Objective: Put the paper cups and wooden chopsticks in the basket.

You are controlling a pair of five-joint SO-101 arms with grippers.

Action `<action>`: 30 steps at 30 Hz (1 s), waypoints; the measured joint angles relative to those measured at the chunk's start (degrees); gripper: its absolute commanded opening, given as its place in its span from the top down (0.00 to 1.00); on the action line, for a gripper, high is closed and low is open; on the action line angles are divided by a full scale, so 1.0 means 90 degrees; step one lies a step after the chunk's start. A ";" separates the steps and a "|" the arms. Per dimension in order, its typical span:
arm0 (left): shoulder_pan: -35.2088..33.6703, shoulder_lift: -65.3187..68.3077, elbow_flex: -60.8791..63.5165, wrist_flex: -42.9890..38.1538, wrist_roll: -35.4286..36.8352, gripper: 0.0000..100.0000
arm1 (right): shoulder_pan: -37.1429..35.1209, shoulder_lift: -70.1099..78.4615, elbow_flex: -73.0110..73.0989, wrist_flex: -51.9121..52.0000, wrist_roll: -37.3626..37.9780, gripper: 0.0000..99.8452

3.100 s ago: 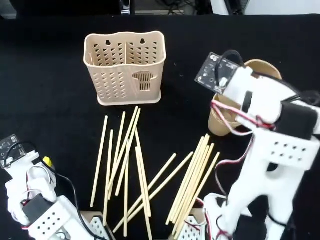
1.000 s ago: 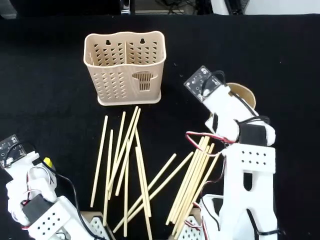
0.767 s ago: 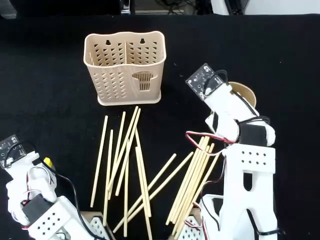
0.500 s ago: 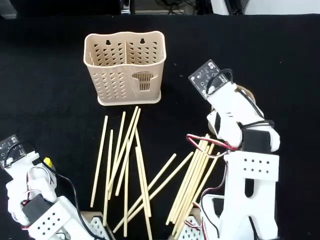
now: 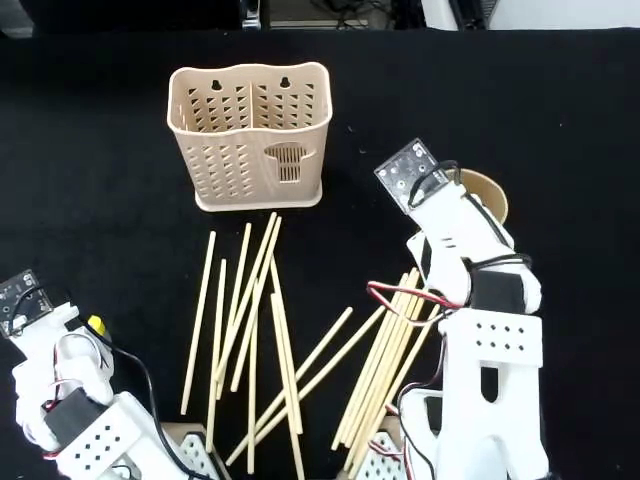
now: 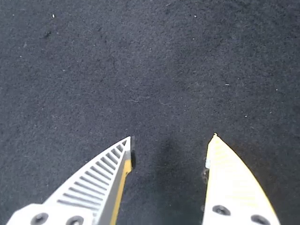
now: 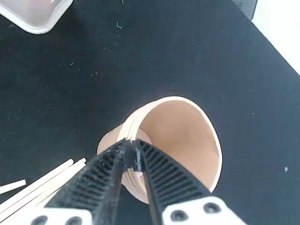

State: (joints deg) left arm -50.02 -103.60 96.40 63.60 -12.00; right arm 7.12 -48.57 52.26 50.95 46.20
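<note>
Pinching the tan nested paper cups [image 7: 183,136] by the rim, our right jaws sit toward the black surface's [image 5: 100,150] right edge. Pale wooden chopsticks [image 5: 250,310] lie scattered along its front, the beige perforated plastic basket [image 5: 250,140] behind them. Our left jaws gape at its front-left corner.

— What do we see shifting on the right?
— We see the right arm [image 5: 490,340], earlier stretched out sideways, fold in upright over its base.
— And the paper cup [image 5: 487,192]?
— We see it smaller now, its rim peeking out from behind the wrist again.
</note>
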 measured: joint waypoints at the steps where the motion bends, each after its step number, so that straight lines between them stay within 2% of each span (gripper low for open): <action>1: 0.0000 0.0000 0.0000 0.0000 0.0000 0.73 | 0.0020 0.0020 -0.0029 0.0000 0.0000 0.99; 9: 0.0000 0.0000 0.0000 0.0000 0.0000 0.73 | 0.0713 -0.0899 -0.0596 0.0000 -0.0713 0.99; 14: 0.0000 0.0000 0.0000 0.0000 0.0000 0.73 | 0.1035 -0.1377 -0.0430 -0.0498 -0.1143 0.99; 17: 0.0000 0.0000 0.0000 0.0000 0.0000 0.73 | 0.1270 -0.1397 0.0244 -0.1407 -0.1309 0.99; 25: 0.0000 0.0000 0.0000 0.0000 0.0000 0.73 | 0.1407 -0.1035 0.2501 -0.5353 -0.1778 0.99; 30: 0.0000 0.0000 0.0000 0.0000 0.0000 0.73 | 0.1407 -0.0811 0.2667 -0.5968 -0.2110 0.99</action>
State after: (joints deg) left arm -50.02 -103.60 96.40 63.60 -12.00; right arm 19.78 -55.87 76.26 -2.77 27.21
